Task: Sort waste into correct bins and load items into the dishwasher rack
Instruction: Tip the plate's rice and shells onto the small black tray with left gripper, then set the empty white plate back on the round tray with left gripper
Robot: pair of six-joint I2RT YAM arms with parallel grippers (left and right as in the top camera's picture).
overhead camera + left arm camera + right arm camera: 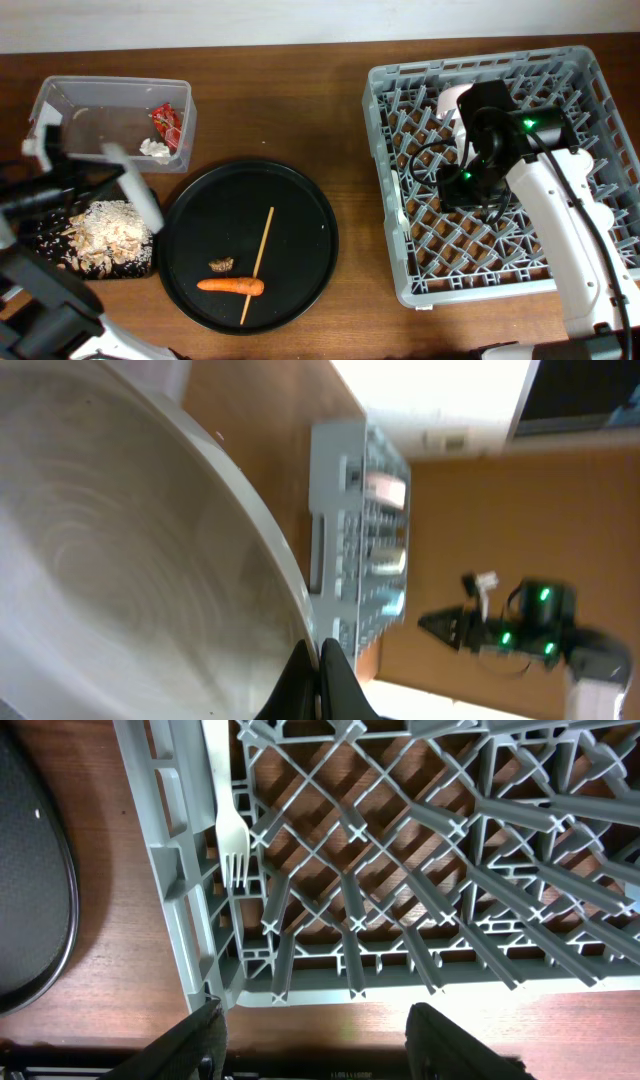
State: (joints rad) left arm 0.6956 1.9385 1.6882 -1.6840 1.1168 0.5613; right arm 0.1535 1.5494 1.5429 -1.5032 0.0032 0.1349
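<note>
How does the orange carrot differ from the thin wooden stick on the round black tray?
The orange carrot is thick and lies left to right; the thin wooden stick is pale, longer and runs nearly top to bottom. Both lie on the round black tray, crossing.

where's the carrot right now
In the overhead view the orange carrot lies low on the large round black tray, left of centre, just below the small brown scrap, with the thin wooden stick crossing its right end.
</note>
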